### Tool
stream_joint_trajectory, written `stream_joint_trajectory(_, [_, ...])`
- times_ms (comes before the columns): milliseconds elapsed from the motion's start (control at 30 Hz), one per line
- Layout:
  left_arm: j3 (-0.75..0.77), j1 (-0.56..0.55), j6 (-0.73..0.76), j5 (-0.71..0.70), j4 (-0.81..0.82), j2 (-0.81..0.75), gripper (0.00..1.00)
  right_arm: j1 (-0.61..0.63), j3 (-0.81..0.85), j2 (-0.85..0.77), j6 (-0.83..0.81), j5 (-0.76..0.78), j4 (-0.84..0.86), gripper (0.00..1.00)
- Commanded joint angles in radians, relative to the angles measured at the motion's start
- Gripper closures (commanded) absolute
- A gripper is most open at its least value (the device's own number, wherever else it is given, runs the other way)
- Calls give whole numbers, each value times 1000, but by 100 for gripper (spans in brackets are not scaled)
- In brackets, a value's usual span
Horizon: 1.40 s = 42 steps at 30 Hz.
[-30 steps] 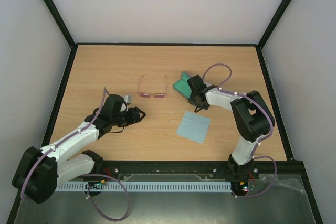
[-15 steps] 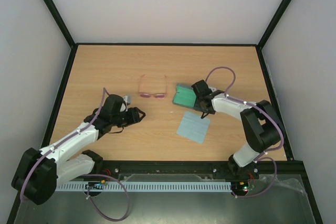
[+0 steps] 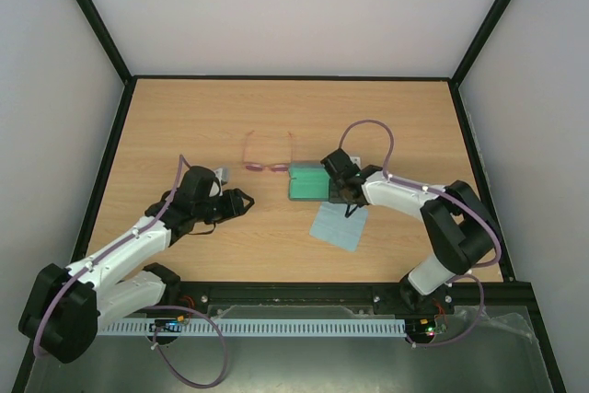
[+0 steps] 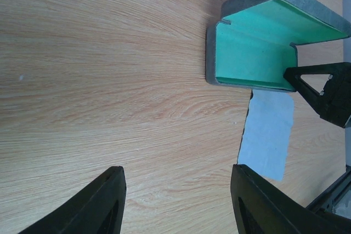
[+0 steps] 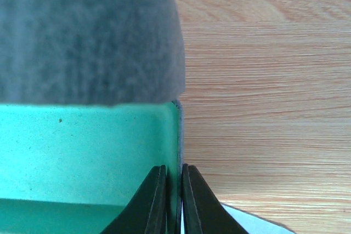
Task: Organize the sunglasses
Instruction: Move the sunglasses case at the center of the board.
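Grip detail: we see the right end effector (image 5: 173, 193) pinched nearly closed on the thin side wall of the open case (image 5: 82, 152), felt-grey outside and smooth green inside, presumably to steady it for loading. The sunglasses (image 3: 268, 165), thin translucent pink, lie on the wood-grain worktop (image 3: 184, 126) ahead of the left end effector (image 4: 178, 201), which gapes wide and empty.

Robot lab test cell — white walls (image 3: 294, 6), black frame (image 3: 94, 16), wooden table (image 3: 276, 108).

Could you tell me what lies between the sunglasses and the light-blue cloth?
The open green-lined case lies between the sunglasses and the cloth, shown in the left wrist and top views.
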Motion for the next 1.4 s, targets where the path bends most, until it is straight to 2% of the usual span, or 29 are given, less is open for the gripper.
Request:
stream_joint_trajectory(0, [1,8,2,-10,-25,-12,45,7,13,38,-33,17,5,92])
stream_joint_trajectory(333, [27,8,11,-16,-36,13,45,7,102,142,-44,18,21,91])
stream_joint_trajectory(433, [29,9,10,-18,-40,11,45,7,100,134,-35,12,10,82])
stream_joint_trajectory(733, [26,8,7,-9,-35,7,45,7,38,-39,-7,26,-74,52])
stream_joint_trajectory(867, [19,9,3,-10,-37,-4,43,14,-13,-149,15,-48,-89,51])
stream_joint_trajectory(967, [15,8,1,-12,-40,-12,40,75,-62,-221,46,-124,-77,51])
stream_joint_trajectory(1033, [15,8,1,-17,-47,-19,35,124,-94,-237,62,-171,-49,51])
stream_joint_trajectory(1100, [14,8,4,-30,-62,-32,21,160,-129,-240,97,-244,-4,51])
stream_joint_trajectory(1167, [16,9,3,-43,-83,-48,2,196,-154,-231,115,-294,46,51])
stream_joint_trajectory(1367, [12,8,-2,-63,-136,-109,1,286,-156,-151,149,-349,131,51])
